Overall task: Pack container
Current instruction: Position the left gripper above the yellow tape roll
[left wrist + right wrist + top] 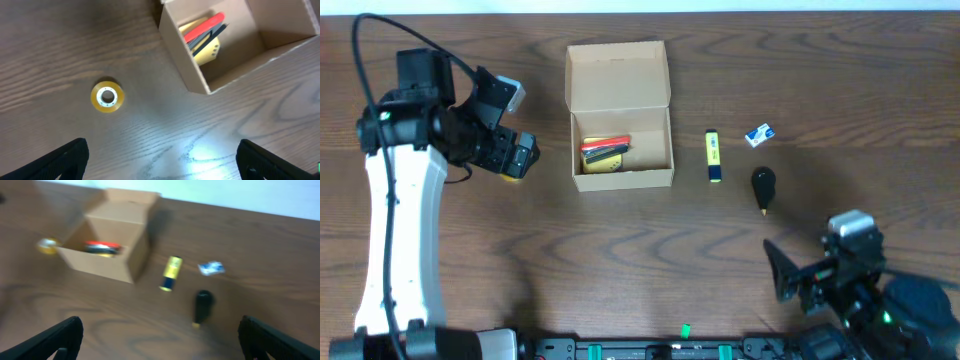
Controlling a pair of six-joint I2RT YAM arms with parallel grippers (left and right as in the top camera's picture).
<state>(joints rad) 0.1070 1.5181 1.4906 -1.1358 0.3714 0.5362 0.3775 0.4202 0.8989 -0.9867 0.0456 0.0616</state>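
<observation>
The tan cardboard container (620,172) stands open at the table's middle, flap lid (618,75) raised at the back. Inside lie red, yellow and black items (605,152). It also shows in the left wrist view (187,60) and the right wrist view (107,262). My left gripper (518,155) is open and empty left of the container, over a yellow tape roll (106,96). My right gripper (788,275) is open and empty at the front right. Its jaws (160,345) face the container from afar.
Right of the container lie a yellow highlighter (714,157), a small blue-and-white item (759,134) and a black item with a yellow tip (763,187). All three show blurred in the right wrist view: highlighter (171,273), blue-white item (211,268), black item (202,306).
</observation>
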